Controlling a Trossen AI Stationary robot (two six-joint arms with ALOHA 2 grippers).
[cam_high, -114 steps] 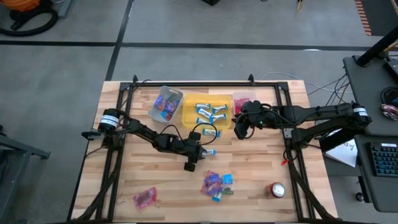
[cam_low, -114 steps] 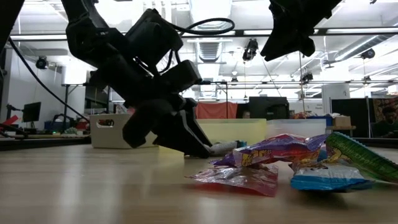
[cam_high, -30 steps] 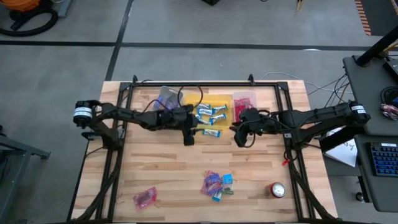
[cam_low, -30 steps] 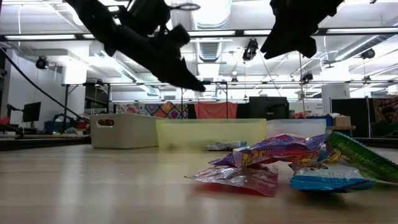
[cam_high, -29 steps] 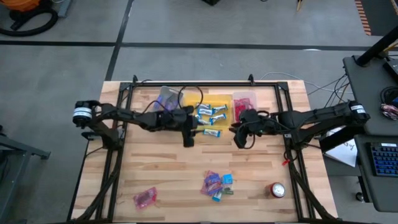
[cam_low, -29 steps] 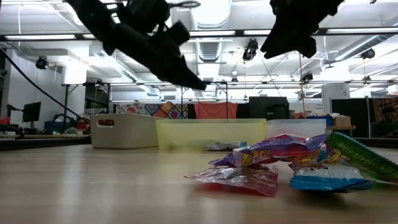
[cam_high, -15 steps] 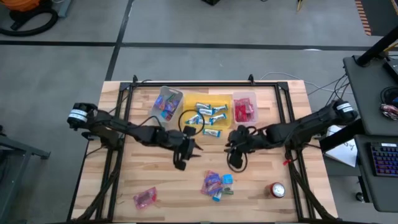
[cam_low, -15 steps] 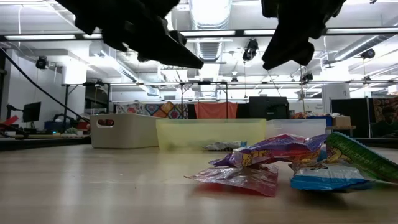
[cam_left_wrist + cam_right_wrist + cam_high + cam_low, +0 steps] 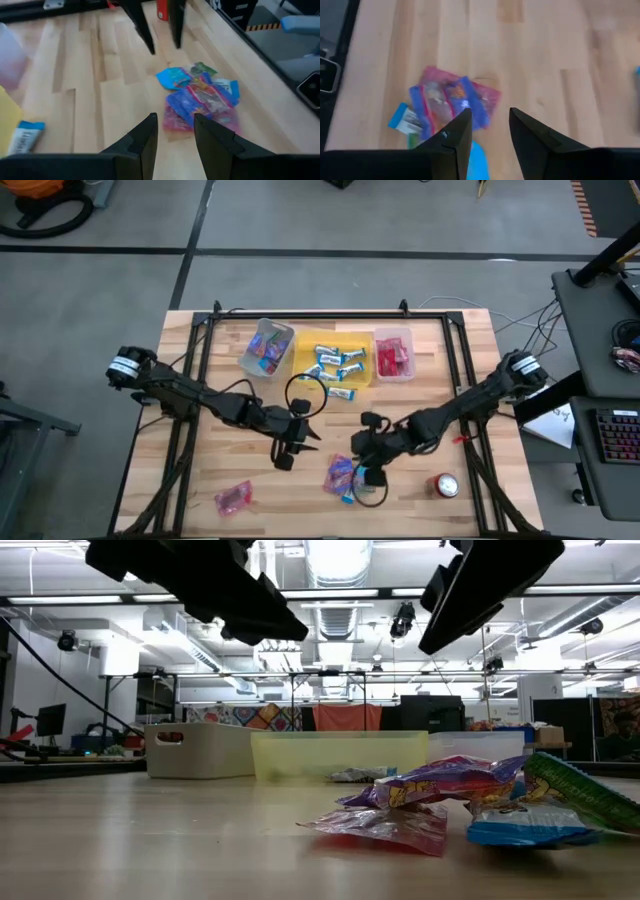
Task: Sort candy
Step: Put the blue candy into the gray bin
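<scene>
A pile of candy (image 9: 350, 475) with blue, purple and pink wrappers lies on the wooden table near its front edge; it also shows in the low view as the pile (image 9: 450, 802). One pink candy (image 9: 233, 498) lies apart at the near left. My left gripper (image 9: 290, 448) hovers left of the pile, open (image 9: 175, 117), with nothing between its fingers. My right gripper (image 9: 366, 463) hovers over the pile's right side, open (image 9: 490, 112) and empty. The pile (image 9: 450, 105) lies beyond its fingers.
Three bins stand at the far side: a clear one (image 9: 266, 347) with purple candy, a yellow one (image 9: 335, 360) with blue-white candy, a pink one (image 9: 393, 353) with red candy. A blue-white candy (image 9: 342, 392) lies beside the yellow bin. A red can (image 9: 445, 485) stands near right.
Both grippers have left the bins and swung toward the table's near edge, toward the candy pile. My right gripper has also come down and rolled at the wrist. One blue-white candy has gone from the table into the yellow bin; the other candy on the table has not moved.
</scene>
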